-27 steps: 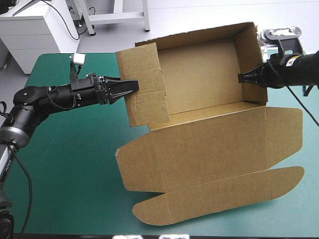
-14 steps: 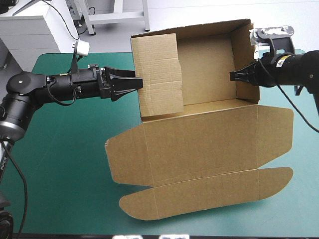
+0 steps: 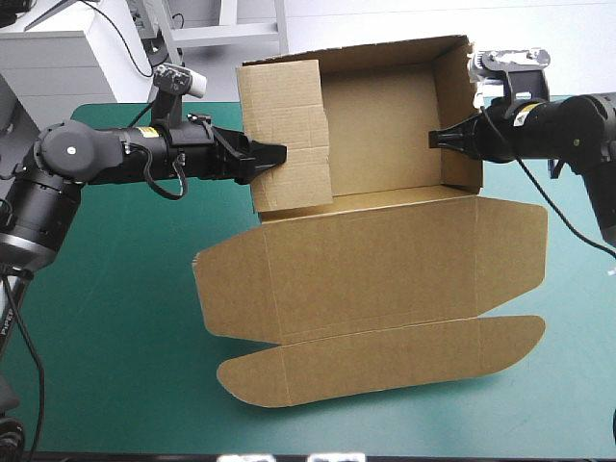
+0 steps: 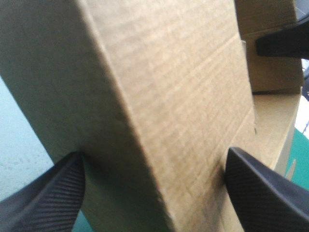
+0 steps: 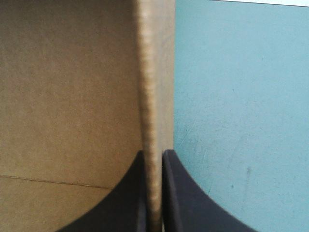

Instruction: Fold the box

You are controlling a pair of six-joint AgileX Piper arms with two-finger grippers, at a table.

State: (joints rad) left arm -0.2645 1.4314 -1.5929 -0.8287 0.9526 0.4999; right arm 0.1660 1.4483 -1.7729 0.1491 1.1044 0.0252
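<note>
Surface: the teal-green cover (image 3: 106, 327) is below the box (image 3: 385, 135), which, held up by the right gripper, is between the two grippers, tray walls raised, lid (image 3: 385, 260) flat. Handling, judged: light brown board, stiff across panels, yielding only at scored creases; edges likely to crush under a hard pinch. Best held at a wall's free edge, clear of creases. The left wall (image 3: 284, 125) stands between the fingers of the left gripper (image 4: 154, 154), which are spread wide on either side, not clamping. The right wall (image 3: 460, 125) runs straight ahead from the right gripper (image 5: 154, 152), whose fingers pinch its edge, nearly meeting.
</note>
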